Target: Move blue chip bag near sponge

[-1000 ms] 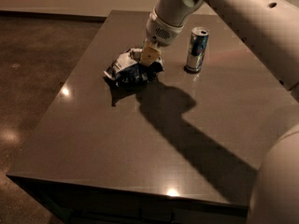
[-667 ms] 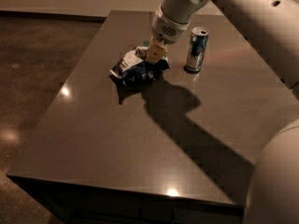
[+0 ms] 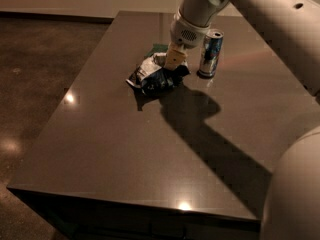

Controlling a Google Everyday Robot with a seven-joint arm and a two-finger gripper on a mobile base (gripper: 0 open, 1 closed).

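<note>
The blue chip bag (image 3: 154, 76), crumpled dark blue with white panels, is at the far middle of the table. My gripper (image 3: 173, 64) comes down from the upper right and is opening at the bag's right end. The sponge (image 3: 158, 48) shows only as a green patch just behind the bag and the gripper; most of it is hidden. The bag's far edge is close to the sponge; I cannot tell whether they touch.
An upright blue-and-silver drink can (image 3: 211, 53) stands just right of the gripper. The dark table (image 3: 125, 149) stretches toward the camera. My arm's shadow (image 3: 200, 119) falls to the right of the bag. The floor lies to the left.
My gripper has moved to the right and a little farther back, carrying the chip bag with it toward the sponge and the can. The can has not moved.
</note>
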